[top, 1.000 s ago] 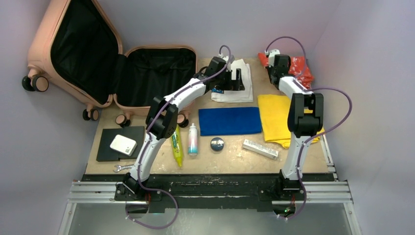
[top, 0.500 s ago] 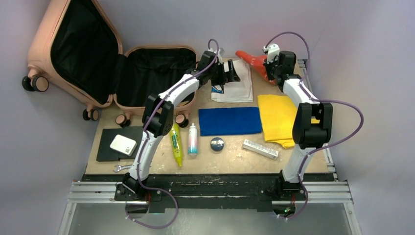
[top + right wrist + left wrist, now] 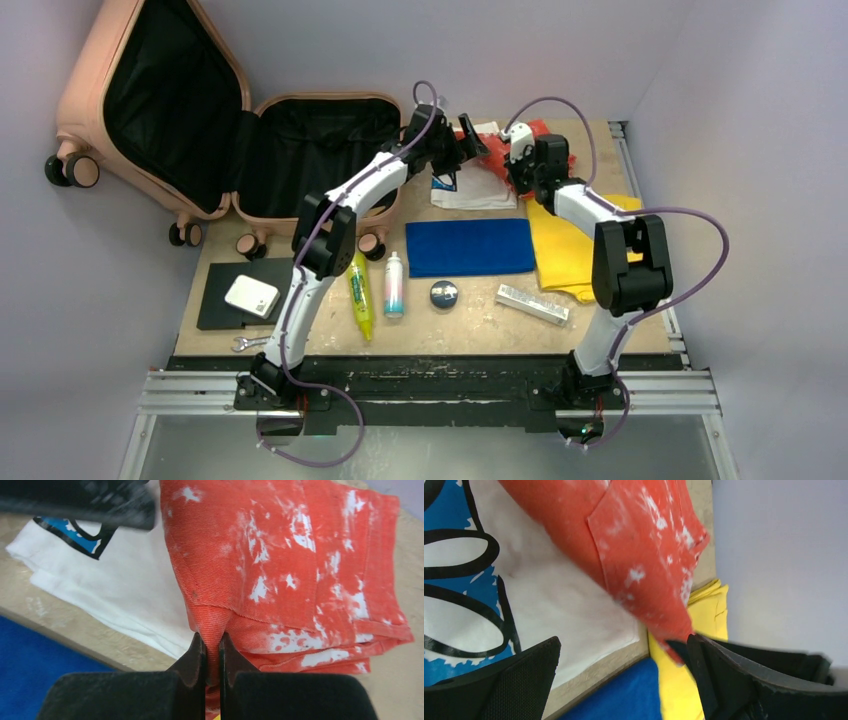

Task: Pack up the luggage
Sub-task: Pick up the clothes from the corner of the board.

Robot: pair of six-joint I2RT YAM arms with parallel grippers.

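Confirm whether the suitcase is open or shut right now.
Open: the luggage is splayed wide, both black-lined halves exposed in the top view.

The luggage [image 3: 85, 85] — a salmon-pink hard-shell suitcase with rounded corners — is seen opened at the table's far left corner. Black lining is exposed in both halves, the left half is tilted upward, and small pink-and-black wheels are visible.

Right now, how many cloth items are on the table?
4: white shirt at the far edge; red garment over it, in the right end effector; blue towel mid-table; yellow cloth beside it. More may be hidden.
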